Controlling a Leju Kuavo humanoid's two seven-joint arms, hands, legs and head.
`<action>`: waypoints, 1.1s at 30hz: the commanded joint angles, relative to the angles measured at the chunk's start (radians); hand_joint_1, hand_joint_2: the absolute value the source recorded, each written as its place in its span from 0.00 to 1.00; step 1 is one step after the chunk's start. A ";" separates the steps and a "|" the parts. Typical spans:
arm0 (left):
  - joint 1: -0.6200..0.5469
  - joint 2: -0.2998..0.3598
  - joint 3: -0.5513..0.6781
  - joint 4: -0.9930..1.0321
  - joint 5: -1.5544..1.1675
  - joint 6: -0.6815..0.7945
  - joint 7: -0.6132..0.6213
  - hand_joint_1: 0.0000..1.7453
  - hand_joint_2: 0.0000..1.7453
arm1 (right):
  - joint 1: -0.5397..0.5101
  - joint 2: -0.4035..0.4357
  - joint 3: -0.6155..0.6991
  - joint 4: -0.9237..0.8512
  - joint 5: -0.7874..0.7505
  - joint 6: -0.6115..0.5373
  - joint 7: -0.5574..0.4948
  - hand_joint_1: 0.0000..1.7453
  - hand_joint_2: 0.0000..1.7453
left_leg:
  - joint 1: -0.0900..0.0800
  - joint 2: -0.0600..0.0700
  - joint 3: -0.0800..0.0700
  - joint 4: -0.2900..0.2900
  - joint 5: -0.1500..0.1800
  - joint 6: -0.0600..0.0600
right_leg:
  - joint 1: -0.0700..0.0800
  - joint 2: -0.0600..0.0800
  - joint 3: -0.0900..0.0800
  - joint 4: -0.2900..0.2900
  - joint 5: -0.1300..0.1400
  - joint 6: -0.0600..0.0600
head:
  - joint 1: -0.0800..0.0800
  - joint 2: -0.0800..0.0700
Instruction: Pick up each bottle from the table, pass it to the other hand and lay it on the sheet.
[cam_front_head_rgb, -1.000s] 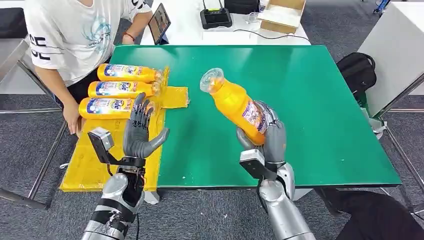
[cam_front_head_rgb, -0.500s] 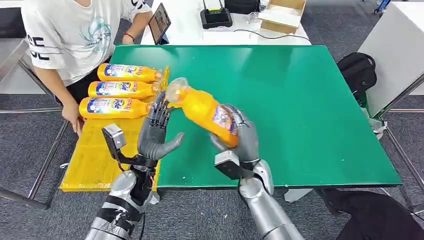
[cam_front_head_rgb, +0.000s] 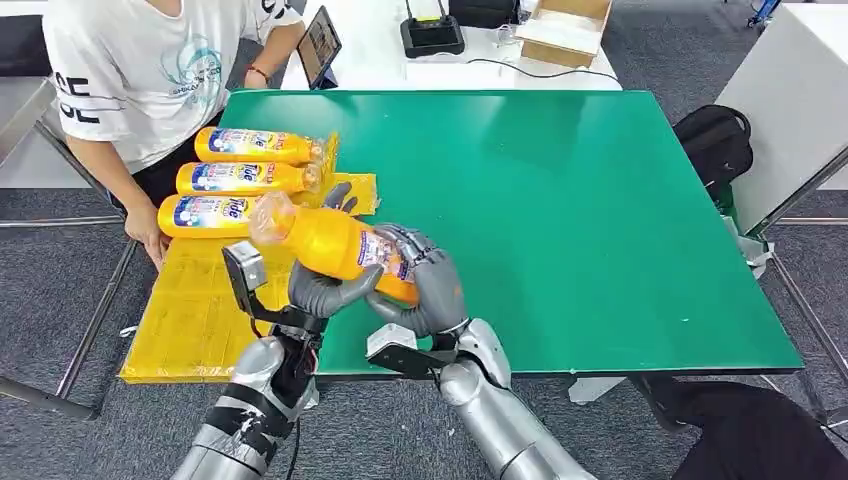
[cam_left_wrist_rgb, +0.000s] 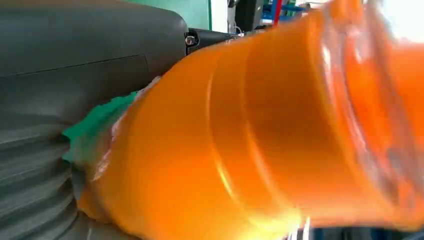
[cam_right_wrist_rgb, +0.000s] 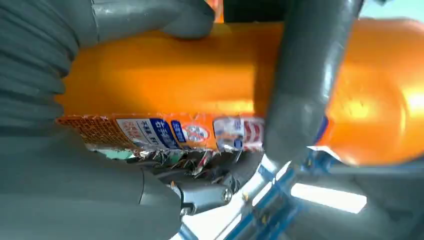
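At the table's left edge a person (cam_front_head_rgb: 130, 70) in a white printed T-shirt sits with a hand (cam_front_head_rgb: 148, 240) down beside the yellow sheet (cam_front_head_rgb: 190, 320); the sheet hangs over the table's near-left corner and runs along its left edge. Three orange bottles lie on it in a row, side by side, caps pointing toward the table's middle: the far bottle (cam_front_head_rgb: 255, 146), the middle bottle (cam_front_head_rgb: 240, 178) and the near bottle (cam_front_head_rgb: 210, 215); each wears a blue-and-white label, and on the near one the letters read roughly "ide", the rest too small to tell.

Above the near-left part of the green table (cam_front_head_rgb: 600, 220) the held bottle (cam_front_head_rgb: 335, 245) lies nearly level in the air, its clear cap end over the sheet's edge, its base toward the right; its label shows blue, white and red printing, unreadable. The left hand (cam_front_head_rgb: 322, 285) cups it from below, thumb across the underside and fingertips showing behind the neck; whether it truly grips cannot be told. The right hand (cam_front_head_rgb: 425, 285) grasps the base end, fingers wrapped over the label.

Past the table's far edge a white desk (cam_front_head_rgb: 380, 50) carries a tablet (cam_front_head_rgb: 318, 45), a black router (cam_front_head_rgb: 432, 35) and a cardboard box (cam_front_head_rgb: 565, 25); a black bag (cam_front_head_rgb: 715, 145) rests on the floor off the right edge.
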 joint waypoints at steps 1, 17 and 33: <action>-0.055 0.013 0.012 0.042 0.033 -0.034 0.006 0.00 1.00 | -0.057 -0.027 0.091 0.174 -0.010 0.079 0.001 1.00 1.00 | 0.001 0.000 0.002 -0.001 0.000 0.001 | 0.001 -0.001 0.003 -0.001 0.000 -0.002 | 0.000 0.000; -0.049 0.009 0.001 0.035 0.043 -0.042 0.007 1.00 1.00 | -0.062 -0.004 0.100 0.199 -0.011 0.075 0.014 1.00 1.00 | 0.001 0.000 0.002 0.000 -0.001 0.001 | 0.001 -0.002 0.003 -0.001 -0.001 -0.003 | 0.000 0.000; -0.058 0.003 -0.028 0.044 -0.045 0.029 -0.014 1.00 1.00 | -0.084 0.017 0.093 0.154 -0.005 0.008 0.040 1.00 1.00 | 0.000 0.001 0.002 0.000 -0.001 0.001 | 0.001 -0.001 0.002 0.000 -0.001 -0.003 | -0.001 0.000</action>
